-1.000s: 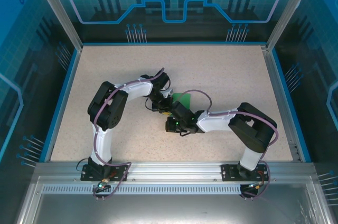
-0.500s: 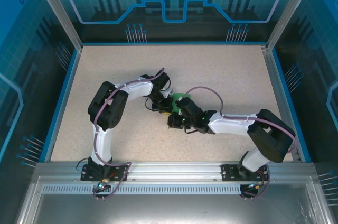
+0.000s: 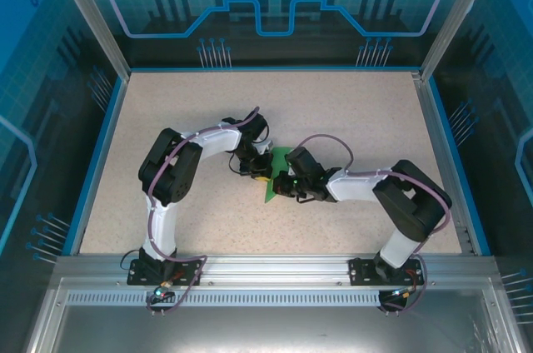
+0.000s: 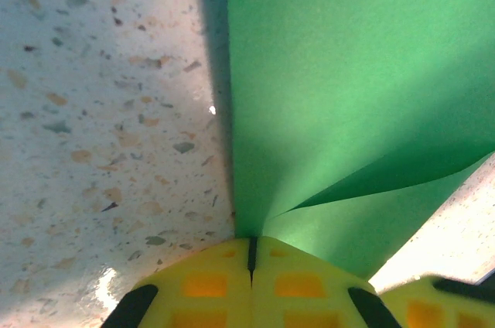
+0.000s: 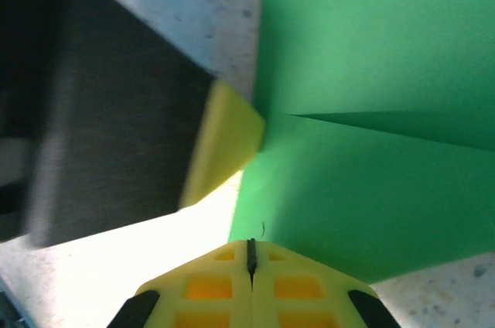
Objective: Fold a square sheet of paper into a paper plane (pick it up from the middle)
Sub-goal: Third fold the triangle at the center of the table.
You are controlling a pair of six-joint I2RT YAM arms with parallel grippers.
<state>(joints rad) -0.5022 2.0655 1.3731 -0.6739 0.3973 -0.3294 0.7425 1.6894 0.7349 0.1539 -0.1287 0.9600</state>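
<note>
**Both grippers bunched up on the green sheet, not much of it visible**

From the top view, the square sheet of paper (image 3: pixel 271 192) sits mid-table, mostly buried under the two wrists. A green point pokes out toward the near side and a sliver shows behind them. I can't make out its full outline from up there, and the fingertips get lost in the clutter of cables and black housings.

The left wrist view is clearer. The left gripper (image 4: pixel 251 247) has its yellow fingers pressed tight together. The paper narrows right into the seam, with two layers splaying out from that spot, so it's pinching the sheet. The rest of the paper runs off the frame at the top and right.

In the right wrist view, the right gripper (image 5: pixel 251 251) is also squeezed closed, tips right at the paper's edge. Whether any paper is actually caught between them, I can't tell. The left gripper's black body and yellow tip are a blur on the left, touching the sheet where a crease line begins.

The surface is a speckled beige table (image 3: pixel 350 111) with a blue rim (image 3: pixel 98 161). There's an aluminium rail (image 3: pixel 275 268) at the near edge, and see-through blue panels (image 3: pixel 275 3) with circuit-style graphics all around.
</note>
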